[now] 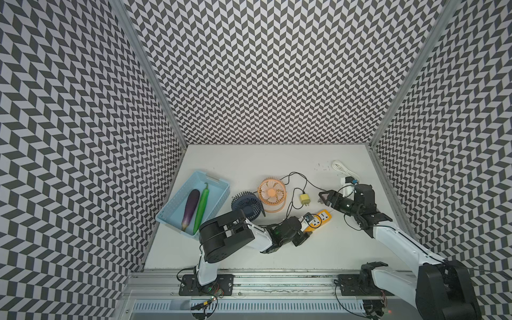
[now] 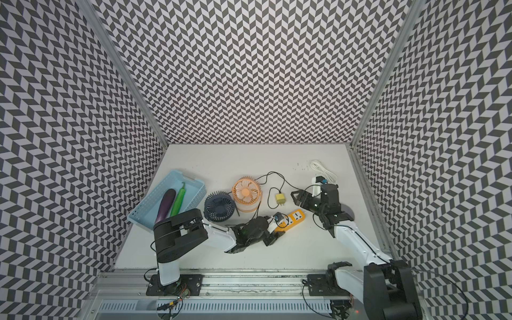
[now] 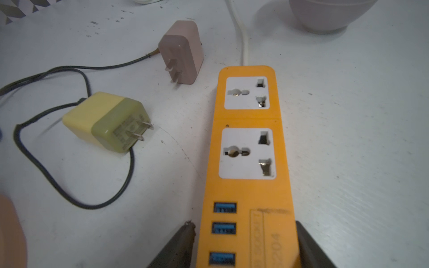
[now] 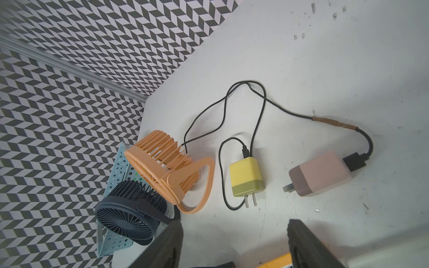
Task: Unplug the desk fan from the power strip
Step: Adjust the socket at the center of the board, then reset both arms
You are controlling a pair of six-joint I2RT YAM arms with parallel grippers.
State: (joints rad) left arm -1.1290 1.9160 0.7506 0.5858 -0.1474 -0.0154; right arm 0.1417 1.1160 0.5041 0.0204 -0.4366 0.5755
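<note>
Both top views look down from high above the near edge of the white bench (image 1: 277,166) (image 2: 249,155), facing the far wall and taking in the whole bench top. The left wrist camera sits low and close over the orange-yellow plastic power strip (image 3: 246,120), looking along its length. The right wrist camera looks from higher up toward the far left corner. Both wrist views share the yellow-and-green block charger plug (image 3: 104,120) (image 4: 246,176) and the pink-brown block charger plug (image 3: 183,46) (image 4: 322,176).

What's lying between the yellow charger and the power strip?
Nothing: the left wrist view shows bare table between the yellow charger and the power strip.
</note>
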